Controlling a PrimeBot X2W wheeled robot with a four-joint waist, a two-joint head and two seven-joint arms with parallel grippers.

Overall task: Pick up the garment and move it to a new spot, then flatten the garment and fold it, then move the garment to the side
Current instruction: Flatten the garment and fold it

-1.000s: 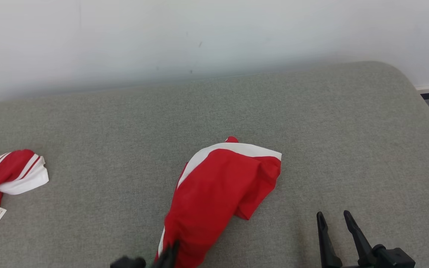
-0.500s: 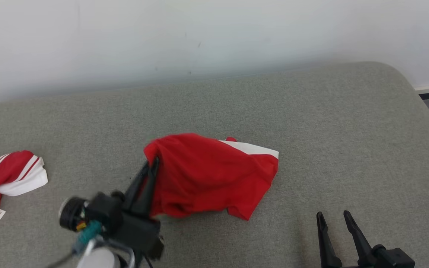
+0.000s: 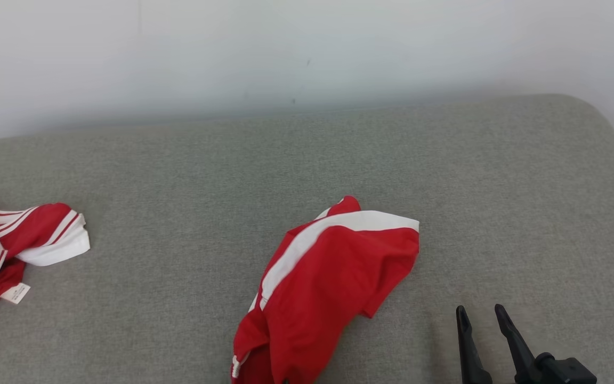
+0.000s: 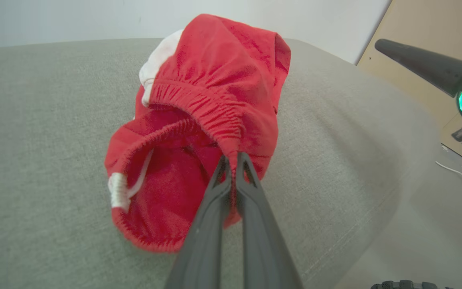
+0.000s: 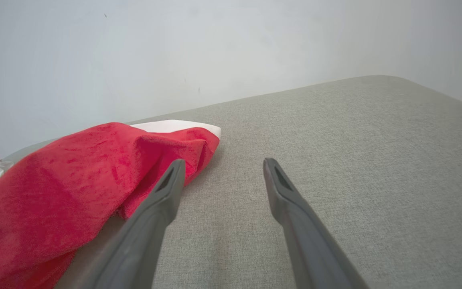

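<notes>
The garment (image 3: 333, 272) is a pair of red shorts with a broad white stripe (image 3: 307, 240) down one side. It lies near the middle of the grey fabric-covered bench (image 3: 179, 176), and its near end reaches the lower edge of the head view. I can read no brand or writing on it. In the left wrist view, the elastic waistband (image 4: 199, 104) stands open like a mouth, and a white drawstring (image 4: 118, 192) hangs at its rim.

The left gripper (image 4: 233, 158) has its two fingers pressed together on the waistband, so a fold of red cloth is pinched between the tips. This arm is low and points along the bench toward the wall (image 3: 307, 53).

The right gripper (image 3: 479, 310) is at the lower right of the head view, just to the right of the garment. Its fingers are spread wide and hold nothing. They point over the bench toward the wall.

Far to the left lies a second garment (image 3: 19, 240), red with thin white stripes, well apart from the first. It has a small white label (image 3: 15, 293), but the print on it is too small to read.
</notes>
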